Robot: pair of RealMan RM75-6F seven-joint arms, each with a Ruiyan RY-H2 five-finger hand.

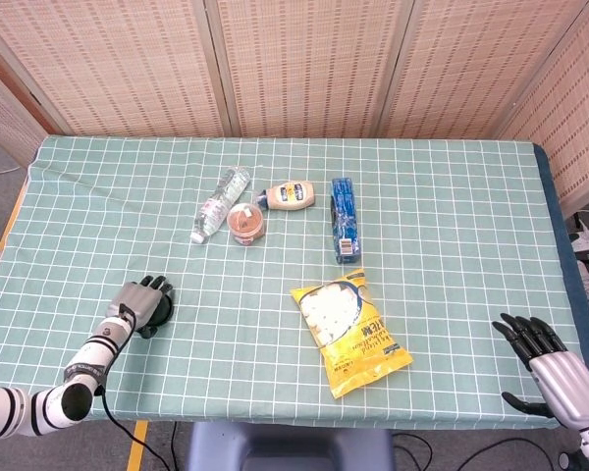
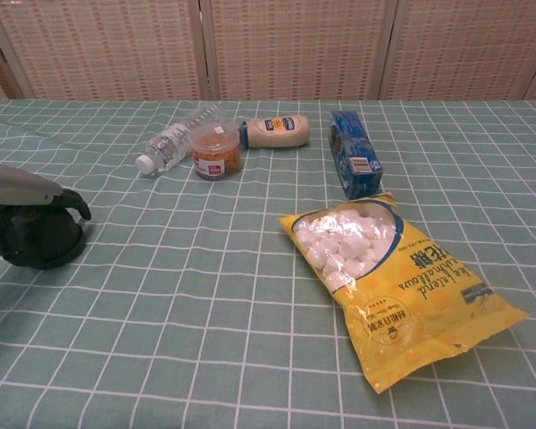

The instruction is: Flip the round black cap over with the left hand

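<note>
The round black cap stands near the table's front left corner, dome side up. My left hand lies over its top, and the dark fingers curl down around its far side and grip it. From the head camera the left hand covers most of the cap, so only a dark rim shows. My right hand hangs over the front right corner of the table, fingers apart and holding nothing. The chest view does not show it.
At the back middle lie a water bottle, an orange-lidded jar, a mayonnaise bottle and a blue box. A yellow bag of white sweets lies front centre. The green checked cloth covers the table.
</note>
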